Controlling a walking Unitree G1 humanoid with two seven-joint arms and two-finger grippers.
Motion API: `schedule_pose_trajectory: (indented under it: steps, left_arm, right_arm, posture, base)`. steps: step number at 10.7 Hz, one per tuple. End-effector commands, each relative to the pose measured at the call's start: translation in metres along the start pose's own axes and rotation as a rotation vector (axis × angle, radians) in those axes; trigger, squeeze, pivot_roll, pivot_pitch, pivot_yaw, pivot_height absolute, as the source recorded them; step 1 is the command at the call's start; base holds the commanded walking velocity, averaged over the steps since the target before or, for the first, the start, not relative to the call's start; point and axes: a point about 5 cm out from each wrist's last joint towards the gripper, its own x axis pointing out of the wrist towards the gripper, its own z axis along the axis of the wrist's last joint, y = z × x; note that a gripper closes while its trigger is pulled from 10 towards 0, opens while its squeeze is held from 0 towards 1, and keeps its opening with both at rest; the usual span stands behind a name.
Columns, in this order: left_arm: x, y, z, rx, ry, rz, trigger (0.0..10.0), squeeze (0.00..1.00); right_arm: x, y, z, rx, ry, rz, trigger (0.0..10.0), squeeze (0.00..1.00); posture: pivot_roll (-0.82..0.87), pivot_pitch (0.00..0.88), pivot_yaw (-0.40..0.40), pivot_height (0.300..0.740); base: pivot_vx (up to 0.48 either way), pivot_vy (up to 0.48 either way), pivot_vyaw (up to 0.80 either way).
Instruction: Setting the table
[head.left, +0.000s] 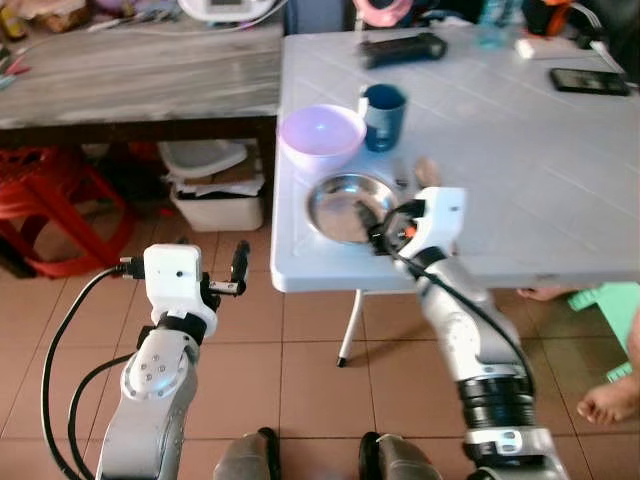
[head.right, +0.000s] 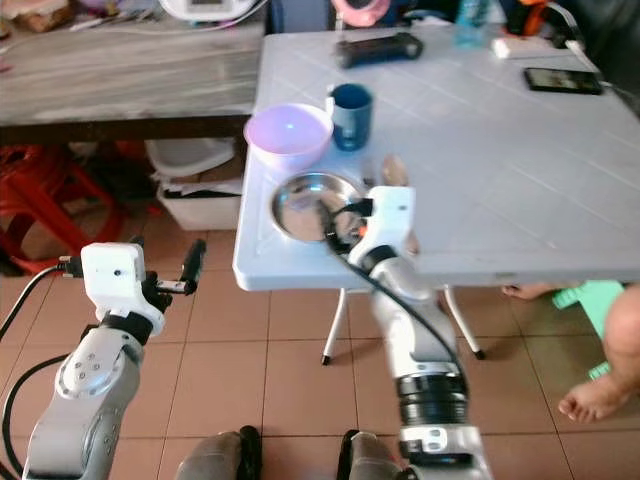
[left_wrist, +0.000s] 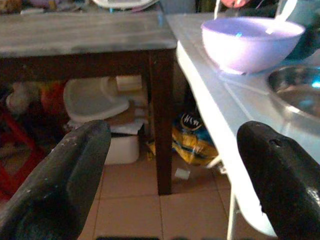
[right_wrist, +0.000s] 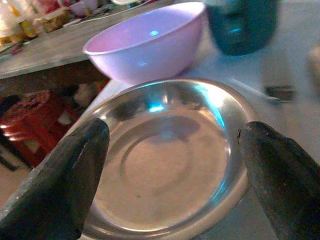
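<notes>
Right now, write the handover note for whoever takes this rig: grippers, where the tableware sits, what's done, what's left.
Right gripper: open, fingers either side of the right rim of the steel plate at the near left corner of the white table, holding nothing.
Left gripper: open, empty, over the floor left of the table.
Purple bowl sits just behind the plate, blue mug to its right; a spoon lies right of the plate.
Done: plate, bowl and mug are on the table.
Left: probably position the plate, then arrange the rest.

head views downward, wrist views near bowl (right_wrist: 150, 42)
</notes>
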Motion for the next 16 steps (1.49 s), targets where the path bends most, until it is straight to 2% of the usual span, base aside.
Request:
schedule_pose_trajectory:
  steps: [1,3,5,10,13,16]
  left_arm:
    - [-0.002,0.002,0.004,0.013,-0.005,0.006,10.0,0.0]
    - [-0.004,0.002,0.004,0.014,0.0,0.008,10.0,0.0]
    - [-0.006,0.002,0.004,0.013,0.008,0.006,10.0,0.0]
    - [-0.004,0.001,0.004,0.009,0.008,-0.001,10.0,0.0]
    - [0.0,0.001,0.004,0.009,0.005,-0.009,10.0,0.0]
    - [0.002,0.0,0.004,0.011,0.004,-0.019,10.0,0.0]
  right_arm:
    - [0.004,0.005,0.0,0.032,0.021,0.02,10.0,0.0]
    - [0.004,0.008,-0.001,0.084,0.044,0.024,10.0,0.0]
    - [-0.001,0.008,-0.001,0.093,0.049,0.01,10.0,0.0]
    - [-0.006,-0.01,0.006,0.151,0.041,-0.113,10.0,0.0]
    - [-0.018,-0.018,-0.001,0.207,0.089,-0.203,10.0,0.0]
    - [-0.011,-0.015,0.002,0.217,0.097,-0.198,10.0,0.0]
  posture:
    - [0.05,0.192,0.059,0.74]
    - [0.05,0.208,0.062,0.74]
    - [0.05,0.215,0.063,0.74]
    - [0.04,0.202,0.059,0.74]
    - [0.03,0.186,0.055,0.74]
    - [0.03,0.18,0.055,0.74]
  base:
    - [0.0,0.0,0.0]
    - [0.0,0.0,0.0]
    - [0.0,0.0,0.0]
    - [0.0,0.0,0.0]
    - [0.0,0.0,0.0]
    - [0.0,0.0,0.0]
